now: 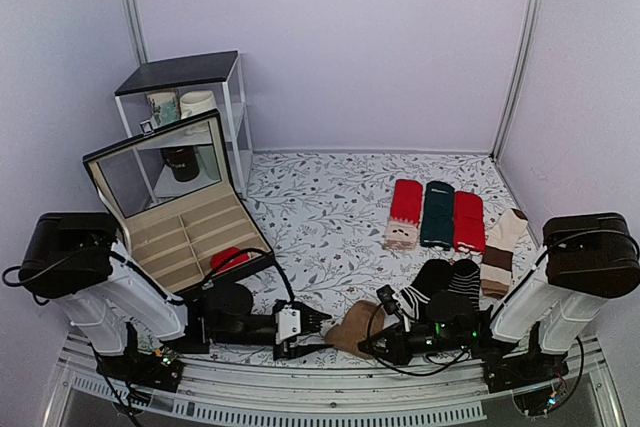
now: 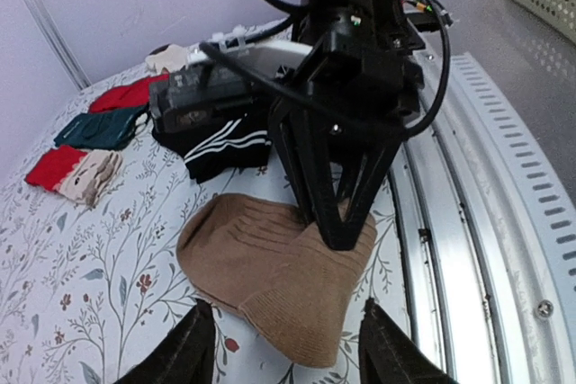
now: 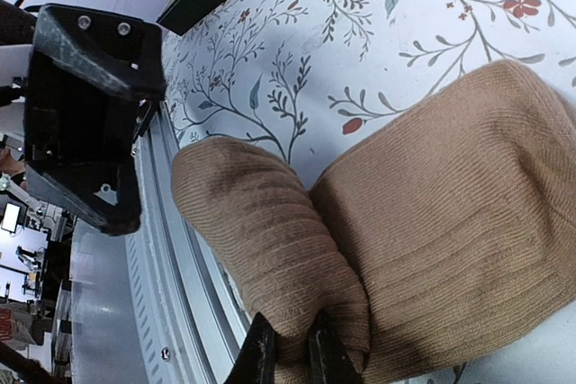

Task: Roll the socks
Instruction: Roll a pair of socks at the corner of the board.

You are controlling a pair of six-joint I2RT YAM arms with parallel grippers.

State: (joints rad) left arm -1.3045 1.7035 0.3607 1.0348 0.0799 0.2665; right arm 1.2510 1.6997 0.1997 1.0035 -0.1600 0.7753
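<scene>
Top view: socks (image 1: 352, 327), brown, part-folded, near edge of worktop (image 1: 330, 217).
Left wrist view: left tool (image 2: 288, 352) released, fingers either side of the near end.
Right wrist view: right tool (image 3: 290, 355) clenched on the fold.
Step, judged: early roll. Next move likely needs the fold carried over and the left tool steadying.

The brown socks (image 1: 352, 327) fill the gap between left tool (image 1: 322, 335) and right tool (image 1: 372, 335). An open box (image 1: 160, 182) blocks the far-left, striped socks (image 1: 440, 282) lie beyond the right tool; the counter (image 1: 320, 217) between is free.

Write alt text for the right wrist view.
The right pincer, shut, pinches a fold of the bunched brown socks lying on a floral tablecloth. The black left pincer hangs open at the left.
</scene>
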